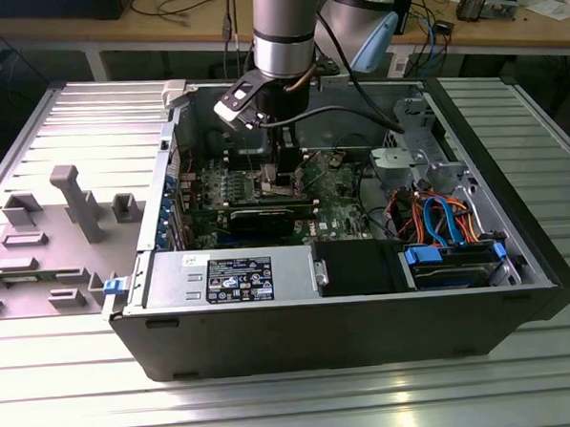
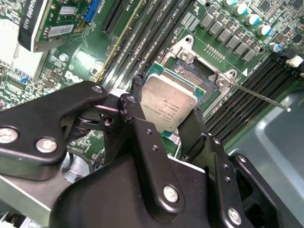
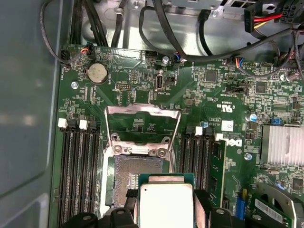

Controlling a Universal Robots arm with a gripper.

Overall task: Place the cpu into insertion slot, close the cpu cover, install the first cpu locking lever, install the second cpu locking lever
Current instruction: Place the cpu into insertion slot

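my gripper (image 2: 164,110) is clamped on the cpu (image 2: 171,97) by two opposite edges, holding it over the insertion slot (image 3: 128,171), with the cpu cover (image 3: 142,110) flipped open. i judge it light, stiff, slick and fragile underneath: edges only.

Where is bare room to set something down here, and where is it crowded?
Bare: the ribbed table in front of the computer case and at the exterior view's right. Inside, the insertion slot lies uncovered, cpu cover raised, the gripper holding the cpu over it. Crowded: memory slots flanking it, cables by the drive cage.
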